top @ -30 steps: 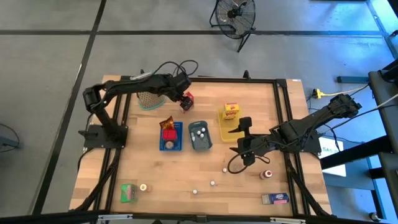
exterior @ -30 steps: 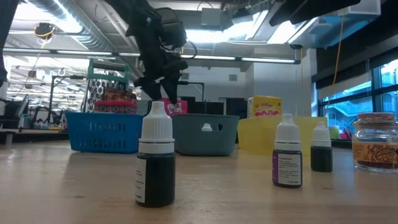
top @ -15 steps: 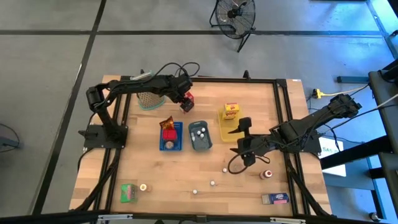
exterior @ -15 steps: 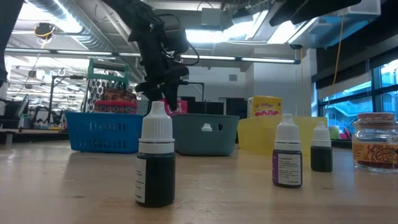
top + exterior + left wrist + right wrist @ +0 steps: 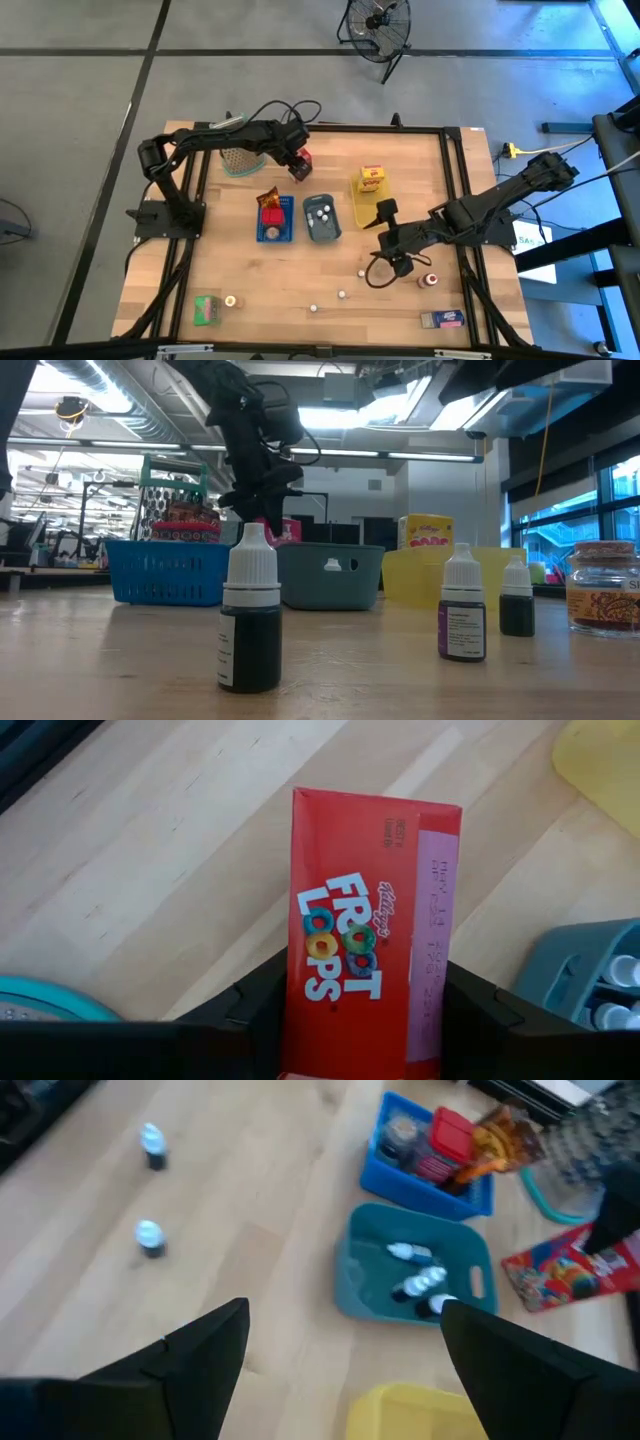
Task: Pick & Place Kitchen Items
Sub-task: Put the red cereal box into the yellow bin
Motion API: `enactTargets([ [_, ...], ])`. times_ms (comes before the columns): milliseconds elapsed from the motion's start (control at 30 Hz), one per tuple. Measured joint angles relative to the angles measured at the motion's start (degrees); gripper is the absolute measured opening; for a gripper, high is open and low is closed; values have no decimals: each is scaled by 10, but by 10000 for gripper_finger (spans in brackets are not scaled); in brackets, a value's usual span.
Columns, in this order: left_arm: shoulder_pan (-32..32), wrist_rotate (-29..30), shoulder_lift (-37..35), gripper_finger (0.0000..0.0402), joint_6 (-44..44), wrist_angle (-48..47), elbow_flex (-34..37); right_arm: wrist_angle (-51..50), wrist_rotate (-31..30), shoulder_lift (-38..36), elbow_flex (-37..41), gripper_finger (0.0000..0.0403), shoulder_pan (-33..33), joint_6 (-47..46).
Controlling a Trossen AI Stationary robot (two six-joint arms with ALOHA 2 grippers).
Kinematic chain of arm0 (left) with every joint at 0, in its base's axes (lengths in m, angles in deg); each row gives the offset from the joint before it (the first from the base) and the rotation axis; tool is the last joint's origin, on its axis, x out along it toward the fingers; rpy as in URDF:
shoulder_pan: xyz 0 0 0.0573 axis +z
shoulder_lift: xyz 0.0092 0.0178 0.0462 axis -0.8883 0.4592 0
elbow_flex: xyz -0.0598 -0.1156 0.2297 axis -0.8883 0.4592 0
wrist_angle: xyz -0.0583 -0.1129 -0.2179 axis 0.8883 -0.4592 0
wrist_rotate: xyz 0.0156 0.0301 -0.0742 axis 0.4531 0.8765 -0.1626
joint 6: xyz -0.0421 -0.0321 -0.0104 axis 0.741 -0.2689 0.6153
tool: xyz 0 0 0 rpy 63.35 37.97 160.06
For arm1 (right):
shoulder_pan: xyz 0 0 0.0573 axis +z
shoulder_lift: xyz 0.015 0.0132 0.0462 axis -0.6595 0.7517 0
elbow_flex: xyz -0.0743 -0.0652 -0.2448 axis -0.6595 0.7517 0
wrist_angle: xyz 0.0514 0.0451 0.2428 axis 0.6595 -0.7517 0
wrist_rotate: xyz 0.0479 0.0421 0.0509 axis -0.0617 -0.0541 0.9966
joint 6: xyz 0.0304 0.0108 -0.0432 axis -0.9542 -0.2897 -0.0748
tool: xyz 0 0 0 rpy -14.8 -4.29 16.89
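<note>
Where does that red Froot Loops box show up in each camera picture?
High view: red Froot Loops box beyond the grey-blue tray.
Low view: behind the dropper bottle.
Left wrist view: centre.
Right wrist view: right edge.
Shared landmark: grey-blue tray.

The red carton [image 5: 372, 935] reads "FROOT LOOPS" in white letters (the O's coloured rings), with small print beside it too fine to make out.
</note>
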Motion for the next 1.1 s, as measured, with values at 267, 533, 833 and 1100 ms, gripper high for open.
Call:
enactTargets([
  [267, -11, -25, -32, 176, -14, -56, -61, 10, -145, 7, 0, 332, 0, 2],
  [533, -77, -21, -71, 176, -120, -94, -172, 53, -196, 7, 0, 332, -4, 3],
  [833, -190, 45, -79, 176, -186, -90, -228, 92, -260, 7, -13, 332, -13, 17],
  [1100, -252, 49, -71, 176, -186, -87, -229, 93, -251, 7, -59, 332, -14, 17],
])
